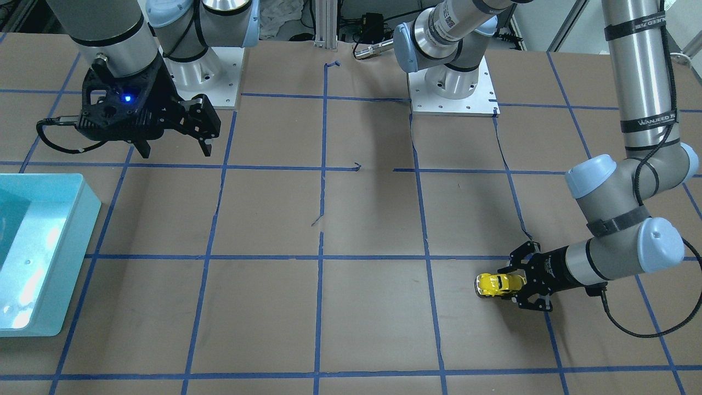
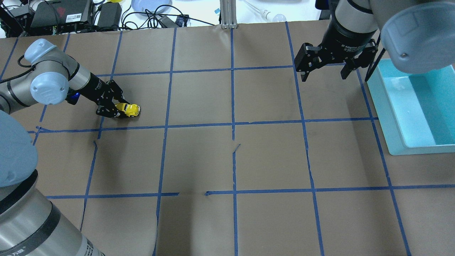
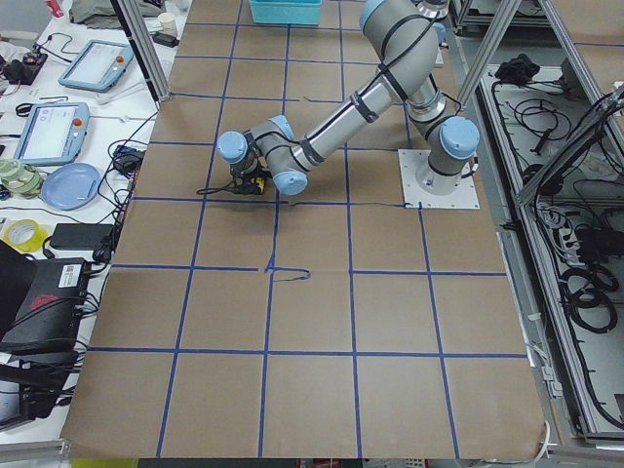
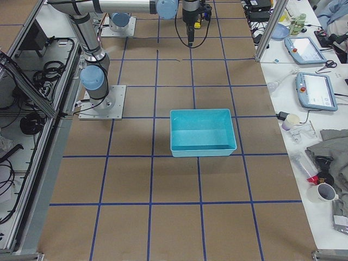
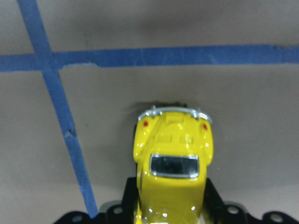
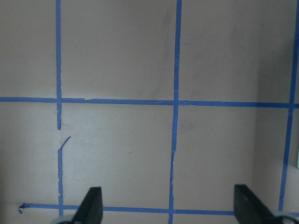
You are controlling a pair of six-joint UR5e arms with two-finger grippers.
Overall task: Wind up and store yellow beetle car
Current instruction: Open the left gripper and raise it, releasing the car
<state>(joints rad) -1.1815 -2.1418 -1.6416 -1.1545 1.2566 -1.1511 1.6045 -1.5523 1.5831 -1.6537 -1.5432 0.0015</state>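
The yellow beetle car [image 1: 493, 284] sits low on the brown table between the fingers of my left gripper [image 1: 511, 285], which is opening. The overhead view shows the car [image 2: 130, 109] at the table's left, with the left gripper [image 2: 120, 109] reaching in sideways. In the left wrist view the car's tail points away, its silver bumper at the far end. My right gripper [image 1: 175, 147] is open and empty, held above the table; it also shows in the overhead view [image 2: 323, 73] and the right wrist view [image 6: 170, 210].
A teal bin [image 1: 82, 219] stands at the table's end on my right, next to the right gripper; it shows in the overhead view [image 2: 387, 117] too. Blue tape lines grid the brown paper table cover.
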